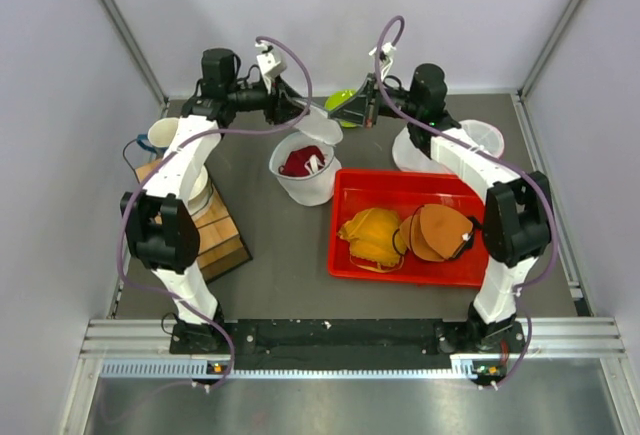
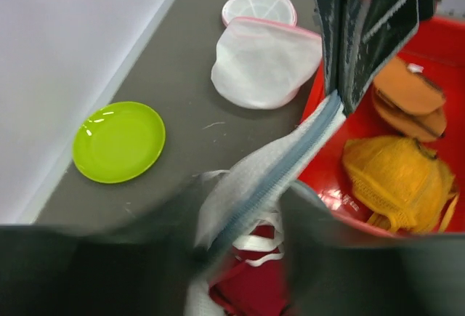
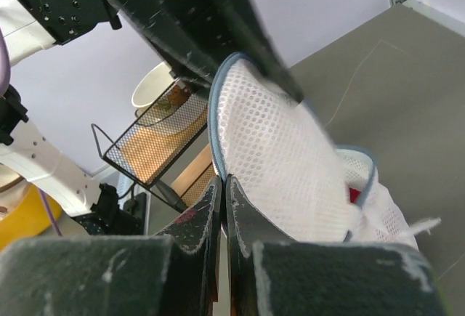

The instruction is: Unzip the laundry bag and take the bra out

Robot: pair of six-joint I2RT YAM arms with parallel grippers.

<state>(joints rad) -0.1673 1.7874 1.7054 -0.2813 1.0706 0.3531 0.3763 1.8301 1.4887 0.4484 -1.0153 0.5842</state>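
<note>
The white mesh laundry bag [image 1: 305, 187] stands open on the grey table, with the red bra [image 1: 297, 163] inside. Its flap, edged by a blue zipper [image 2: 280, 174], is stretched upward between both grippers. My left gripper [image 1: 297, 112] is closing on the flap's left end; its blurred fingers frame the flap in the left wrist view [image 2: 247, 194], with the bra [image 2: 254, 280] below. My right gripper [image 1: 340, 113] is shut on the flap's zipper edge [image 3: 218, 123]; its fingertips meet in the right wrist view [image 3: 223, 179], and it also shows in the left wrist view [image 2: 367, 33].
A red bin [image 1: 400, 177] to the right holds a yellow bra [image 1: 372, 235] and a brown bra [image 1: 435, 230]. A second white mesh bag [image 2: 265, 62] and a round white lid [image 2: 259, 5] lie behind it. A green plate [image 2: 118, 142] is at the back. A wooden box [image 1: 215, 230] and cup [image 1: 165, 135] stand left.
</note>
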